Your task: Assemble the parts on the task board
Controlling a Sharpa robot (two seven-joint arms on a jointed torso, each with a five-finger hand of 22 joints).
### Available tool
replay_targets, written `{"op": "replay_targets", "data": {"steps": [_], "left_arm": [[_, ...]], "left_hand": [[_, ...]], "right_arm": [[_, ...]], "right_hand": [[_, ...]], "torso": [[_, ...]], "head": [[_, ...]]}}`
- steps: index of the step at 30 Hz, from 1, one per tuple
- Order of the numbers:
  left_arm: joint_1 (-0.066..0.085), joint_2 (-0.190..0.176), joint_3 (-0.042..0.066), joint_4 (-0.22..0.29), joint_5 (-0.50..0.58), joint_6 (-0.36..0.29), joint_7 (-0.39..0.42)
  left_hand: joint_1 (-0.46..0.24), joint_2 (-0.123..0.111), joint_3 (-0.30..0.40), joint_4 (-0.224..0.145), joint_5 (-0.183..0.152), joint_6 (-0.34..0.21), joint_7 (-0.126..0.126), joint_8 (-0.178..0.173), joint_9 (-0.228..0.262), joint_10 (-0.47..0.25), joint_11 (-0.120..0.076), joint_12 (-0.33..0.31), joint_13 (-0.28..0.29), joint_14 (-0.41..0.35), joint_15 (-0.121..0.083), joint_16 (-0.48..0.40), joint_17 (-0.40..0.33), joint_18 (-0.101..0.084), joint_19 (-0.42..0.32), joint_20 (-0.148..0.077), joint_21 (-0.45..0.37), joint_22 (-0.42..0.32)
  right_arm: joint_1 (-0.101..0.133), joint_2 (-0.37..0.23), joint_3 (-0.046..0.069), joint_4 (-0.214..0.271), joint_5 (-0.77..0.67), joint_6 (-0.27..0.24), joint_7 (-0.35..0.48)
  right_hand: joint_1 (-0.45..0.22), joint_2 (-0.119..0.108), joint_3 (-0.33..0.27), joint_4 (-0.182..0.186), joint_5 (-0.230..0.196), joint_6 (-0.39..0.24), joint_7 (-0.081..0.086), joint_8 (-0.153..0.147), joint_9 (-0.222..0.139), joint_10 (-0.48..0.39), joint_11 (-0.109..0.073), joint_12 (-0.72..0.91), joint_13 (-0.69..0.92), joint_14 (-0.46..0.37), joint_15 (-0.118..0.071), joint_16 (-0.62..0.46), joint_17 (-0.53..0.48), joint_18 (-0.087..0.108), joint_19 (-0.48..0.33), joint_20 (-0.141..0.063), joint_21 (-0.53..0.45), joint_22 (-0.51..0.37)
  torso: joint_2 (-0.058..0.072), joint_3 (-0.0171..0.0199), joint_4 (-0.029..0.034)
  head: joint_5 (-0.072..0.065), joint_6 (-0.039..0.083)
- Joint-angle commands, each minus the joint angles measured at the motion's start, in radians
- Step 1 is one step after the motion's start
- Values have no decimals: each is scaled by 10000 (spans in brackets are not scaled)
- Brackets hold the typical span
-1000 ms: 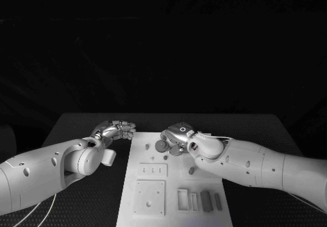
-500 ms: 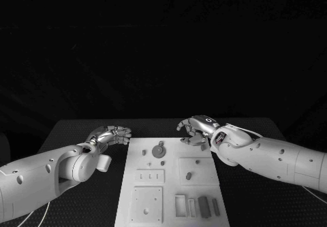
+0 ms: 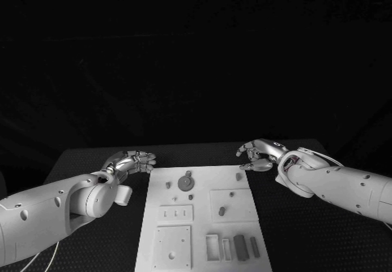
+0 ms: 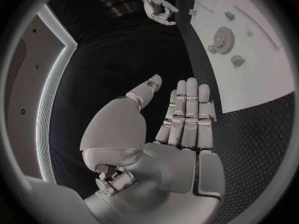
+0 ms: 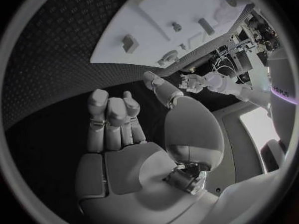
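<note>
The white task board [image 3: 204, 224] lies in the middle of the black table. A round grey disc with a knob [image 3: 187, 182] rests on its far part, with small grey pieces [image 3: 169, 184] beside it and another piece [image 3: 239, 176] near the far right edge. My left hand [image 3: 131, 161] hovers by the board's far left corner, fingers straight and together [image 4: 187, 114], holding nothing. My right hand [image 3: 260, 156] is off the board's far right corner, fingers loosely bent [image 5: 112, 119], also holding nothing. The left wrist view shows the disc [image 4: 222, 36] on the board.
Near the board's front right corner lie a dark grey block [image 3: 241, 247] and a thinner bar [image 3: 255, 245] beside white frames [image 3: 214, 247]. An oval grey piece [image 3: 221, 211] sits on a raised square plate. Black table surface flanks the board on both sides.
My right hand has lifted off the round disc and drawn back to the right, past the board's far right corner. The disc stays on the board. The camera view has shifted.
</note>
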State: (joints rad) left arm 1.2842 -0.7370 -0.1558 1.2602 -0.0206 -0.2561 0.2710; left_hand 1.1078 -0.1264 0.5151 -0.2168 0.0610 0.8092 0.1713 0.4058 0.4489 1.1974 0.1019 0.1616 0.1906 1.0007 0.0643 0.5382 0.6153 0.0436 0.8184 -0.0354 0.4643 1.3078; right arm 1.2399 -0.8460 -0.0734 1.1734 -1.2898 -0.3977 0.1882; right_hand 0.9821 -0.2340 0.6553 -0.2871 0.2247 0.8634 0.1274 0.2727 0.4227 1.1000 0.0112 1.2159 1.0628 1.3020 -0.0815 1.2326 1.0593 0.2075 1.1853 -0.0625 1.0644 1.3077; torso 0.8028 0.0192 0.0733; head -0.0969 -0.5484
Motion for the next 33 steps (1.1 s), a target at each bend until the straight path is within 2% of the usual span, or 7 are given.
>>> {"op": "replay_targets", "data": {"steps": [1,3,4,11,18,29,33], "left_arm": [[-2,23,8,9,13,216,146],[-4,23,8,3,10,217,139],[-6,24,7,-1,9,216,139],[-35,19,7,-20,-6,237,136],[-39,11,7,-33,-34,237,137],[-41,23,7,-20,-38,262,121],[-41,27,7,-31,-54,291,66]], "left_hand": [[-89,26,65,-9,-24,-7,39,-36,10,11,9,-9,12,-12,32,48,-10,120,-60,28,63,189],[-91,25,65,-11,-24,-9,40,-38,11,3,13,-15,12,-13,33,49,-12,120,-61,29,63,188],[-91,25,65,-11,-24,-9,40,-39,11,1,14,-17,11,-14,33,49,-12,120,-61,29,63,188],[-94,27,66,-14,-24,-12,42,-43,13,-14,20,-28,10,-17,34,50,-15,120,-63,29,65,188],[-94,26,67,-17,-25,-14,44,-45,15,-21,24,-34,9,-20,35,51,-16,120,-66,30,65,188],[-95,28,69,-21,-24,-18,45,-49,17,-31,30,-43,9,-23,36,53,-19,120,-68,31,66,188],[-93,27,70,-25,-24,-21,46,-52,18,-35,32,-47,10,-25,36,53,-21,120,-70,31,66,187]], "right_arm": [[-125,-17,-3,-171,244,676,305],[-223,15,-4,-288,242,727,315],[-265,36,-4,-341,240,760,317],[-602,168,-7,-667,131,1025,335],[-791,315,-7,-922,29,1059,368],[-869,598,-8,-1062,64,976,277],[-900,685,-17,-1152,-15,890,236]], "right_hand": [[-11,79,-144,11,80,135,181,40,7,-325,206,54,-15,-63,32,-61,19,543,-94,3,-39,141],[-24,82,-241,6,118,125,178,40,8,-347,204,61,-20,-76,31,-70,27,543,-117,11,-38,147],[-28,83,-276,5,123,121,177,39,8,-355,204,63,-21,-80,30,-74,30,543,-127,14,-39,148],[247,58,-422,-37,199,56,169,18,2,-445,195,73,-37,-131,21,-112,52,543,-227,18,-54,159],[724,23,-447,-36,476,-31,160,-10,-10,-566,189,93,-52,-210,16,-163,80,543,-360,62,-71,171],[739,144,-610,-1,-292,-59,155,-3,-13,-616,185,159,-94,-224,14,-180,133,543,-413,131,-45,164],[847,189,-506,5,-671,-69,155,-5,-21,-634,185,171,-124,-226,14,-196,148,543,-426,134,-51,153]], "torso": [[-17,66,-51],[-11,88,-53],[-9,69,-42],[-6,54,-5],[29,97,15],[20,70,12],[24,63,21]], "head": [[25,-40],[26,-60],[24,-61],[20,-118],[74,-178],[107,-221],[104,-185]]}}
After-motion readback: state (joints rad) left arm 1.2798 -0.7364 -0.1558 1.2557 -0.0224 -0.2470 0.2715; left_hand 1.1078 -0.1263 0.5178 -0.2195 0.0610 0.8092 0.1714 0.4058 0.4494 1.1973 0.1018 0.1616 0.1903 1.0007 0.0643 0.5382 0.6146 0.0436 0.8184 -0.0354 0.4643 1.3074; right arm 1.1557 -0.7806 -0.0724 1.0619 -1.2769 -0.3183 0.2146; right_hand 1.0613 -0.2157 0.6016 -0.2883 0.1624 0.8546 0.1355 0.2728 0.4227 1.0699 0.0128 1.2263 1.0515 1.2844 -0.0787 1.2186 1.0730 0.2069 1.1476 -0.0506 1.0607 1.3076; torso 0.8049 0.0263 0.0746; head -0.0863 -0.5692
